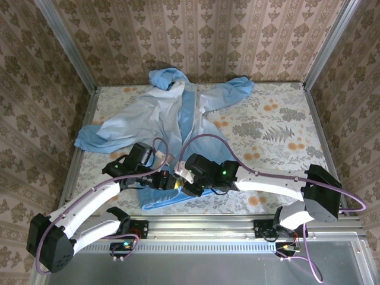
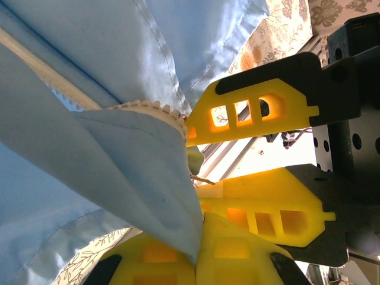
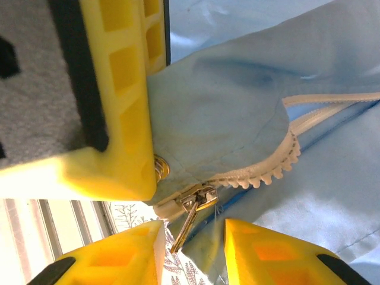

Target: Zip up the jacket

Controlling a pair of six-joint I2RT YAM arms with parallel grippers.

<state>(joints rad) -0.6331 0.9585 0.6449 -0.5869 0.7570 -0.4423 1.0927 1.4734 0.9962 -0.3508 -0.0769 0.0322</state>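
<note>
Yellow left claw (image 2: 193, 161) grips the jacket (image 2: 89, 166) — right wrist view adds the zipper pull (image 3: 189, 217) (dangling) within the parted right claw (image 3: 195, 230).

1. Your top view is bright, even; the jacket (image 1: 148, 116) throws soft shadow at 12 o'clock.
2. Left wrist view: white glare toward 3 o'clock.
3. Right wrist view: glare at 8 o'clock.

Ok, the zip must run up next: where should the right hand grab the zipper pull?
Probably the thin metal pull tab, not the slider. It dangles below the slider toward the gap between the right hand's open fingers, so come from that end and close across its sides.
</note>
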